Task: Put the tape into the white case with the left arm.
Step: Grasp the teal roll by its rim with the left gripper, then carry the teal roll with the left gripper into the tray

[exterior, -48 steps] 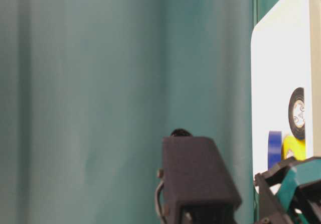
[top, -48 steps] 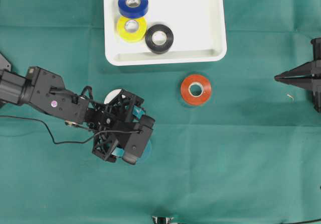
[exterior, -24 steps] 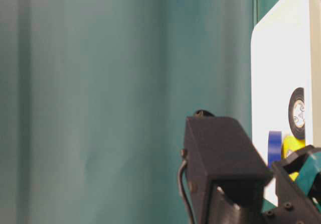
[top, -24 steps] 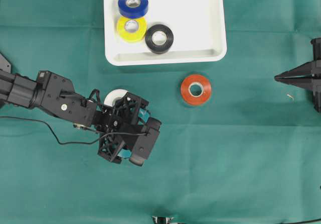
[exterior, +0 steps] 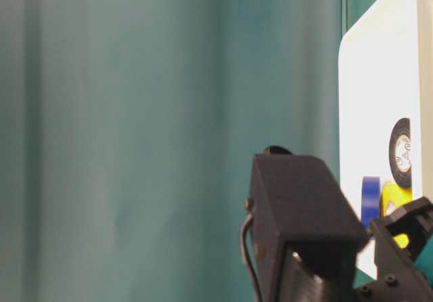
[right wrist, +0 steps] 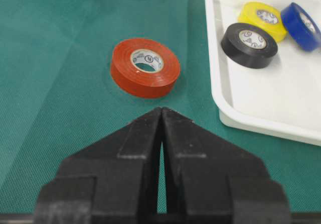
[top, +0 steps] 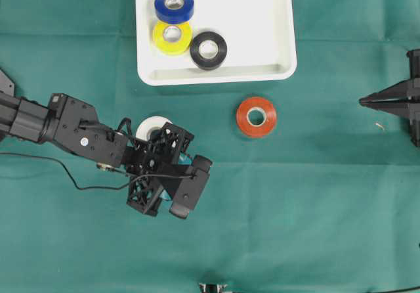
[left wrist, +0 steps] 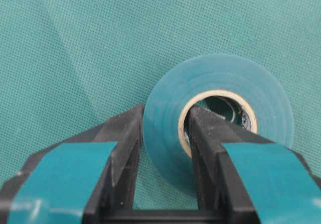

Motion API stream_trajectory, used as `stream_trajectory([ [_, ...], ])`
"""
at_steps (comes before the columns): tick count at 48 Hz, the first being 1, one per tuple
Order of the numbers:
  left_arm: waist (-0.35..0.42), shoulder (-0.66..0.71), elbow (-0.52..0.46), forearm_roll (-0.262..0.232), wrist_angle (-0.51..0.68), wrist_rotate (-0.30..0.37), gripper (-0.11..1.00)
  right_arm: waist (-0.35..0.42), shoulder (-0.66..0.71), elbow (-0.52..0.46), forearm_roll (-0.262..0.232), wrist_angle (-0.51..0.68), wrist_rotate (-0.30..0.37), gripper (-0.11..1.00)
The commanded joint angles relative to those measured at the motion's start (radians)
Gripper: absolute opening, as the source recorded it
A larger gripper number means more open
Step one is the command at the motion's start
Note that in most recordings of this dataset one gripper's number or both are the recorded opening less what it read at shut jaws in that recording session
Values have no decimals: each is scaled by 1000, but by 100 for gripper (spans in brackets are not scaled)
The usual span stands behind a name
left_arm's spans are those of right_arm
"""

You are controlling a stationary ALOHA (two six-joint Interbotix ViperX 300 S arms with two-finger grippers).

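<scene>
Left claw: clamping the wall of the teal tape roll, one finger in the core, one outside.
Teal tape roll: lying flat on the green tabletop, toward its left edge.
White case: sitting at the far edge, holding blue, yellow and black rolls.
Right claw: resting pressed together, holding nothing.

Overhead looks down; wrist views close — of these, only the right shows white case.
</scene>
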Motion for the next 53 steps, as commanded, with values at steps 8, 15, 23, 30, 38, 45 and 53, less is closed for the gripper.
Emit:
stream_trajectory([
  [8, -6, -51, -28, 0, 9, 0, 24, -2, 6, 3, -6, -6, 0, -9],
  [15, -25, -87, -57, 0, 67, 0, 24, -2, 6, 3, -6, -6, 0, -9],
  [23, -29, -115, -106, 0, 175, 2, 24, -2, 6, 3, -6, -6, 0, -9],
  [30, -28, -121, -133, 2, 227, 8, 24, -2, 6, 3, -6, -6, 0, -9],
  [38, -8, -132, -137, 5, 230, 12, 24, -2, 6, 3, -6, -6, 0, -9],
  [45, 49, -141, -132, 5, 229, 11, 24, -2, 6, 3, -6, -6, 0, -9],
  [53, 140, -149, -130, 6, 221, 15, 24, -2, 6, 3, -6, -6, 0, -9],
])
